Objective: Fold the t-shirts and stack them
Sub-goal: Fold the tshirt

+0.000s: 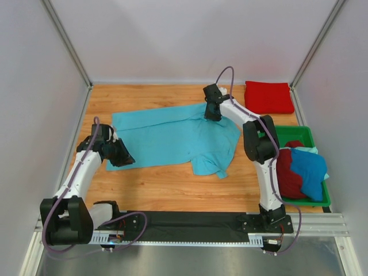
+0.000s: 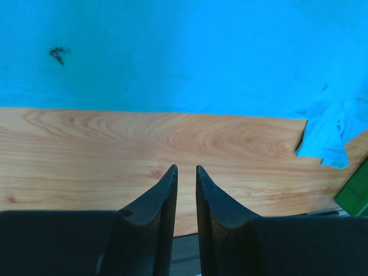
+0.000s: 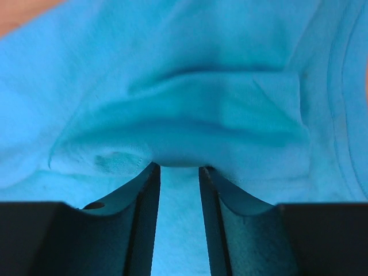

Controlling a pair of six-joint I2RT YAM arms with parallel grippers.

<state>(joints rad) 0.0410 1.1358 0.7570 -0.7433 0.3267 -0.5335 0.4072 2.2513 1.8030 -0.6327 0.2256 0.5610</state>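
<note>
Soft rumpled turquoise t-shirt (image 1: 167, 135), wood-grain table (image 1: 161, 184)

A light turquoise t-shirt (image 1: 172, 135), plain but for a small dark mark (image 2: 58, 53), is seen against a tabletop (image 1: 167, 187) of warm orange-brown wood grain. A bright red t-shirt (image 1: 268, 96) is shown unpatterned. A dark red t-shirt (image 1: 287, 178) and a deeper blue t-shirt (image 1: 310, 169) are framed by a green tray (image 1: 302, 133). The left hand (image 2: 186, 172) and right hand (image 3: 179, 169) are coloured black.
</note>
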